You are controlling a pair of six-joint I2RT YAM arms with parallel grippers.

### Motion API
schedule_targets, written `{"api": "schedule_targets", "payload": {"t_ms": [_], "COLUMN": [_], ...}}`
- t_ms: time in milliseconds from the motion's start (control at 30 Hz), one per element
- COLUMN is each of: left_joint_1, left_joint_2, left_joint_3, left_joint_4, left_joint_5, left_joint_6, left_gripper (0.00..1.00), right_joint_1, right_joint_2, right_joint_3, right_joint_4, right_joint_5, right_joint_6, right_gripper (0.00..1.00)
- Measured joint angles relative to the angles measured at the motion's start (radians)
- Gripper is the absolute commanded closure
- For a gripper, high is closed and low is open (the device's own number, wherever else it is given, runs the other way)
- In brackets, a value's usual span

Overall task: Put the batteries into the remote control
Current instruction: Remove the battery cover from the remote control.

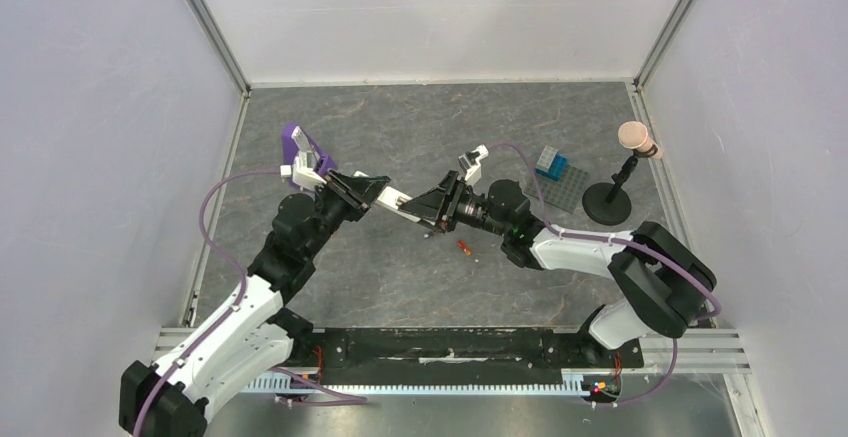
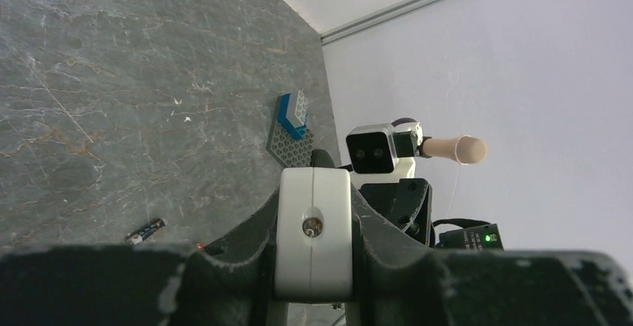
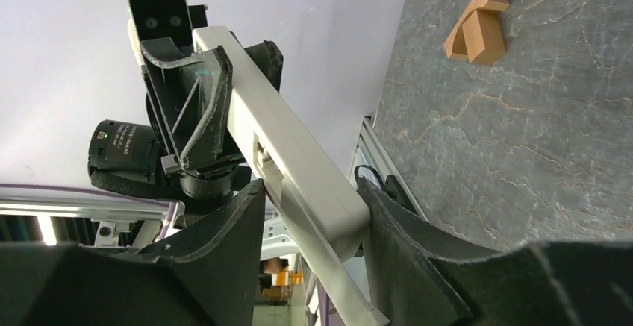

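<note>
Two arms, one prize: the remote control [image 1: 396, 197], a slim, smooth white plastic bar with square edges, hangs above the grey veined table [image 1: 400, 287] at dead centre. The left gripper [image 2: 313, 221] is clamped on one end, its black fingers flat against both sides. The right gripper [image 3: 310, 210] is part open around the other end. The red-orange battery [image 1: 464, 247], a tiny cylinder, lies at five o'clock from the remote. The dark battery [image 2: 145, 230], silver-tipped, lies flat at nine o'clock in the left wrist view.
</note>
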Motion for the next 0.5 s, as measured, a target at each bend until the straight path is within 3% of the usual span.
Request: {"api": "schedule_targets", "payload": {"t_ms": [200, 333, 500], "left_joint_1": [-0.003, -0.005, -0.001], "left_joint_2": [0.034, 0.069, 0.11], "left_joint_3": [0.0, 0.0, -0.013], "left_joint_4": [0.027, 0.04, 0.075], "left_joint_5": [0.001, -0.007, -0.064], "left_joint_6": [0.043, 0.073, 0.157], "left_gripper": [0.98, 0.98, 0.98], "right_joint_1": [-0.014, -0.027, -0.067], "right_joint_2": [0.002, 0.021, 0.063], "right_joint_3": [-0.01, -0.016, -0.032], "right_joint_4": [-0.013, -0.014, -0.022], "right_joint_5": [-0.007, -0.008, 0.005], "right_joint_6": [-0.004, -0.004, -0.003], "right_gripper": [0.5, 0.41, 0.38]}}
